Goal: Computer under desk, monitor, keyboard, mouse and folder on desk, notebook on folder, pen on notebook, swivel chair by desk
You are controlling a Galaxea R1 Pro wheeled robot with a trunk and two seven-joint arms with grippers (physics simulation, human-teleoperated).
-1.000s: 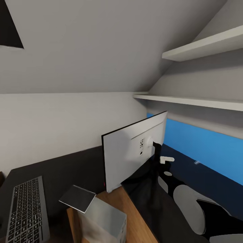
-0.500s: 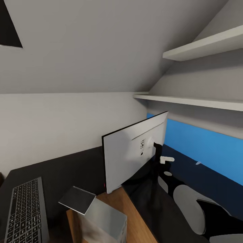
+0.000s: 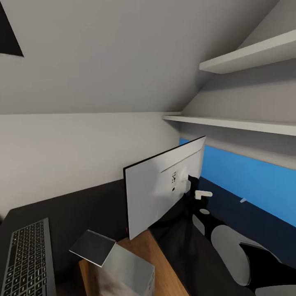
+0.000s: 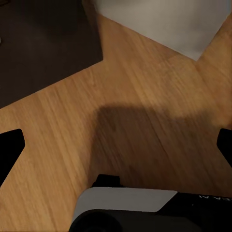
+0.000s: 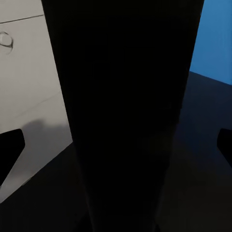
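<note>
At the far left of the head view the keyboard [image 3: 28, 258] lies flat on the black desk [image 3: 82, 205], long side running away from the robot, which suits its final place beside the screen. Just right of it a light-grey box, probably the computer [image 3: 125, 271], stands on bare wooden floor [image 3: 160, 263] with a loose-looking grey panel [image 3: 93, 247] tilted at its top corner; it sits at the desk's edge rather than clearly tucked beneath, so that step may want checking. In the left wrist view the left gripper [image 4: 118, 145] hangs over the same wood floor [image 4: 63, 140] with its dark fingertips [image 4: 9, 150] wide apart and nothing between them. Further right the monitor [image 3: 162, 183] stands on the desk, its pale back turned to the camera and its slim black stand [image 3: 191, 185] toward the blue back panel [image 3: 255, 185]. The right arm [image 3: 230, 250] reaches in at that stand. In the right wrist view the stand [image 5: 125, 111] rises as a broad black column straight ahead of the right gripper [image 5: 118, 145], whose fingers [image 5: 8, 150] are spread to either side of it and not pressed on it, apparently lined up to take the monitor by its stand.
</note>
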